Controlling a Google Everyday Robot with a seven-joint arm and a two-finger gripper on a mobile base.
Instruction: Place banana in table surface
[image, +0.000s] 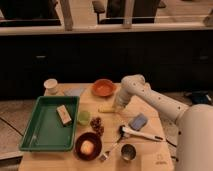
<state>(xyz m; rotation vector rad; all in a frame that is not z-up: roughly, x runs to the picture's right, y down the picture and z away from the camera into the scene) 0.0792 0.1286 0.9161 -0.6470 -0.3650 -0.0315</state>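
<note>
The banana (106, 109) lies flat on the desk (90, 103), about mid-desk, below the orange bowl (103, 88) and well apart from the green tray (47, 125) on the left. It is slim, pale and slightly curved, so I judge it light and a little yielding: the skin should give under a hard pinch and the fruit could bruise or roll along its curve if nudged from one end. The best hold is likely across the middle of its length, fingers straddling the narrow width, not out at a tapering tip where it could pivot or slip free. The pincer (118, 106) sits low at the banana's right end with its fingers drawn together; whether they pinch the tip or merely rest beside it cannot be told from this view. The white arm reaches in from the right, over the blue sponge (138, 121). Nearer the front stand a small green cup (83, 118), a dark bowl (88, 146) and a metal cup (128, 151), all clear of the banana
</note>
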